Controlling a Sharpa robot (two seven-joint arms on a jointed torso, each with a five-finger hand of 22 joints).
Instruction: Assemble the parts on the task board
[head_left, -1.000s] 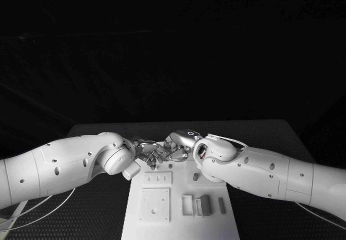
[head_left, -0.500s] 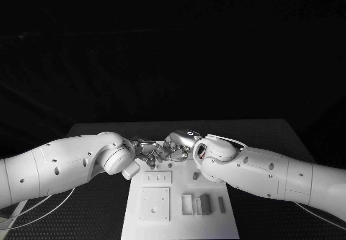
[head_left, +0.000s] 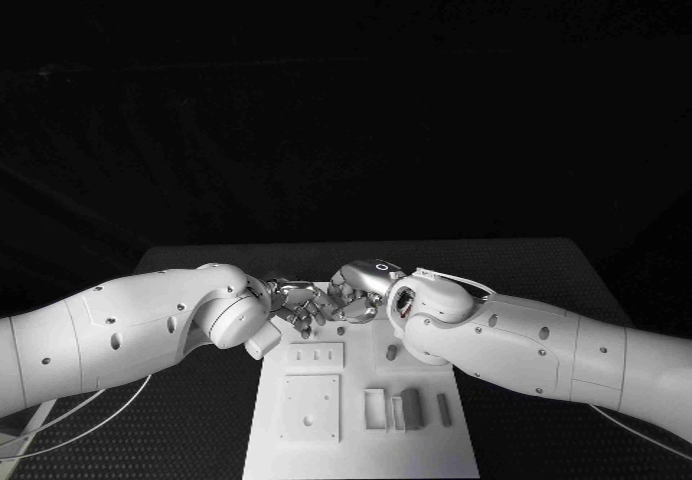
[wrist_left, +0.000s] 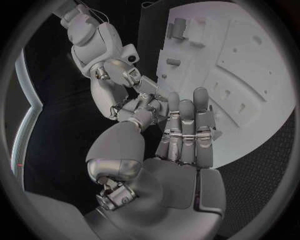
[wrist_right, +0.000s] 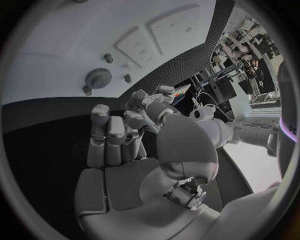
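Both hands meet fingertip to fingertip just above the far end of the white task board (head_left: 361, 440). My left hand (head_left: 294, 306) holds its fingers (wrist_left: 185, 125) straight and side by side, with the thumb bent in toward them. The right hand (head_left: 361, 290) reaches in from the other side, and its fingertips (wrist_left: 142, 94) touch the left thumb and fingers. Whether a small part sits between them is hidden. On the board lie a gear (wrist_right: 98, 77), small pegs (wrist_right: 127, 78) and several upright grey pieces (head_left: 410, 409).
The board has a raised square plate (head_left: 310, 407) and a smaller slotted plate (head_left: 315, 356) on its left half. Black table (head_left: 548, 440) surrounds the board on both sides. Both forearms hang over the board's far corners.
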